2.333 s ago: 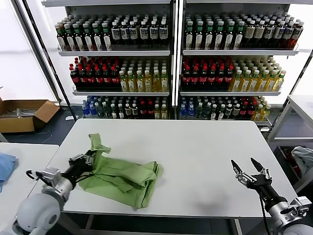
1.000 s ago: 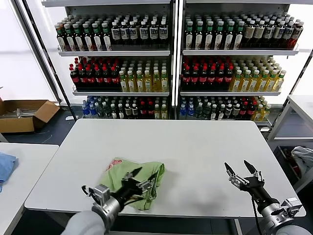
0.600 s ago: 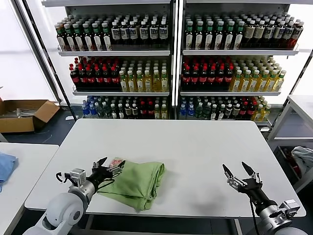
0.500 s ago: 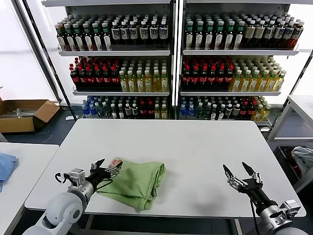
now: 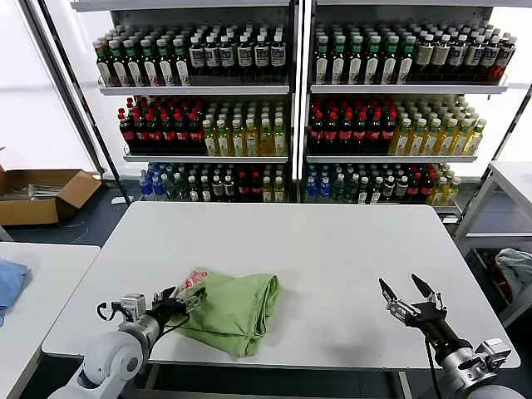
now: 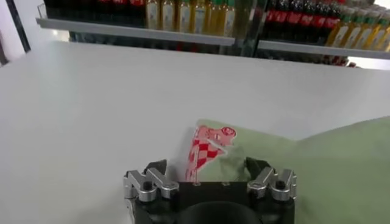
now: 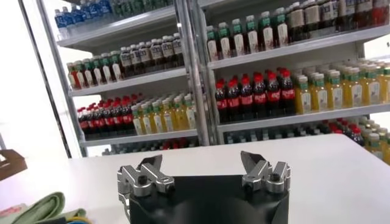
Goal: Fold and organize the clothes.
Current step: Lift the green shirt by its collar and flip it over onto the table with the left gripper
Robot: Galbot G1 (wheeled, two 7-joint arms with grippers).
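Note:
The light green shirt (image 5: pixel 237 306) lies as a folded bundle on the white table (image 5: pixel 332 241), near its front left. Its red-and-white patch (image 5: pixel 193 281) shows at the bundle's left edge. My left gripper (image 5: pixel 181 298) is open at that edge. In the left wrist view the patch (image 6: pixel 207 141) and green cloth (image 6: pixel 317 164) lie just ahead of and between the spread fingers of the left gripper (image 6: pixel 206 165). My right gripper (image 5: pixel 411 293) is open and empty over the table's front right, apart from the shirt. The right wrist view shows the right gripper (image 7: pixel 201 161) and the shirt (image 7: pixel 42 208) far off.
Shelves of bottles (image 5: pixel 291 108) stand behind the table. A side table on the left carries a blue cloth (image 5: pixel 8 281). A cardboard box (image 5: pixel 41 193) sits on the floor at the left. A pale cloth (image 5: pixel 515 268) lies at the far right.
The shirt went from a spread heap to a compact folded bundle. My left gripper swept right over it, then drew back to its left edge. The right gripper barely moved.

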